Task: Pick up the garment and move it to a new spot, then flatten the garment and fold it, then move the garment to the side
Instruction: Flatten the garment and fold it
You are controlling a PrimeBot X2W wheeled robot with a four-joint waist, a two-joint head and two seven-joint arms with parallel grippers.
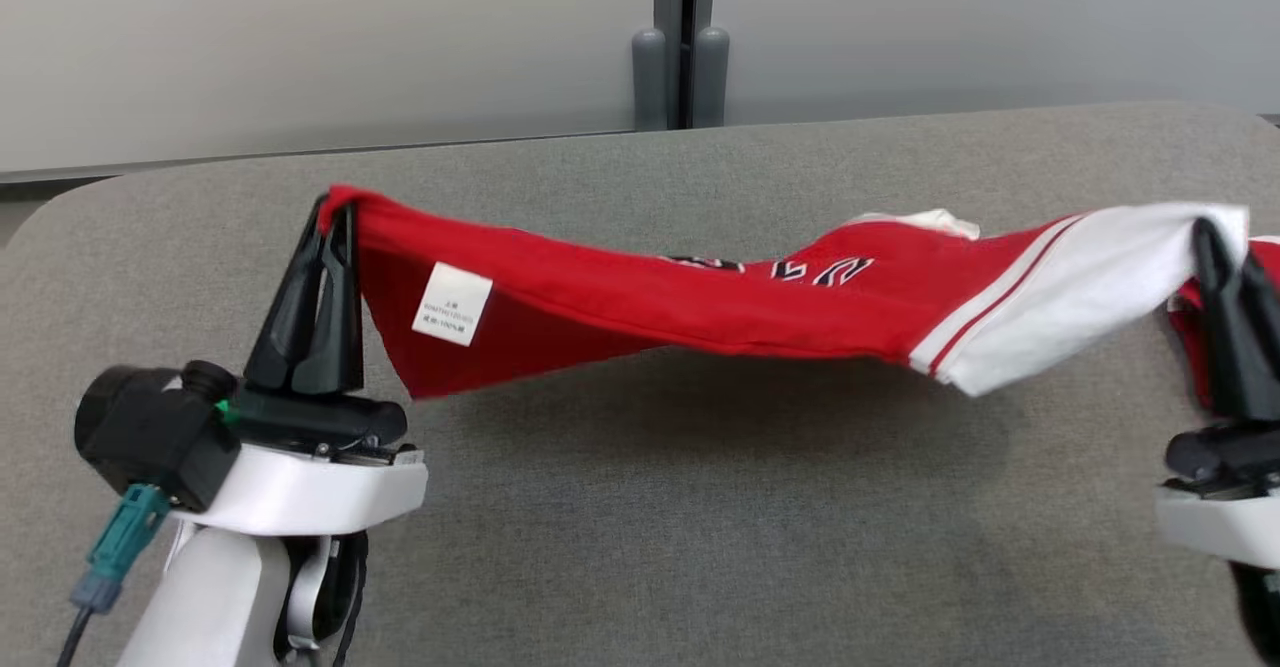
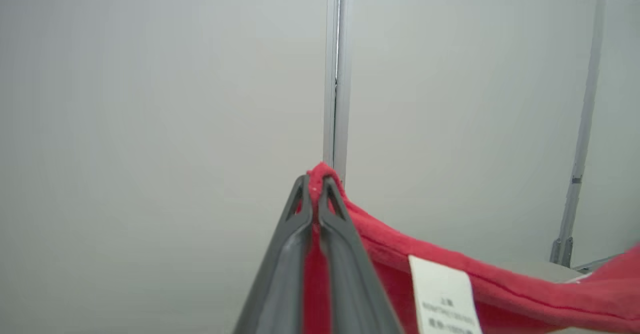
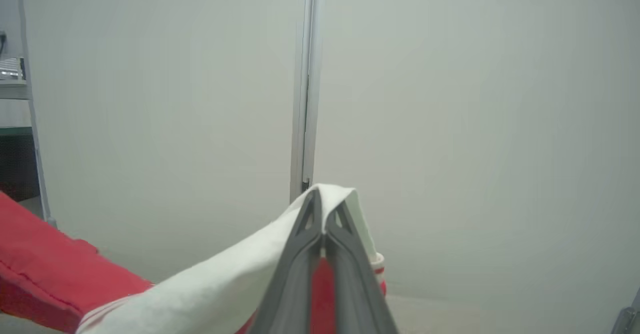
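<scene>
The garment (image 1: 700, 302) is a red top with a white sleeve and a white care label. It hangs stretched above the grey table between my two grippers. My left gripper (image 1: 335, 212) is shut on its red corner at the left, fingers pointing up. At the right edge my right gripper (image 1: 1222, 242) is shut on the white sleeve end. The left wrist view shows the fingertips (image 2: 316, 186) pinching red cloth (image 2: 500, 286). In the right wrist view the fingertips (image 3: 323, 204) pinch the white sleeve (image 3: 215, 281), with red cloth behind.
The grey cloth-covered table (image 1: 650, 507) spreads under the garment, its far edge curved. Behind it stand pale grey partition panels with a dark vertical post (image 1: 682, 37) at the join. A metal frame leg (image 2: 575, 194) stands at the right of the left wrist view.
</scene>
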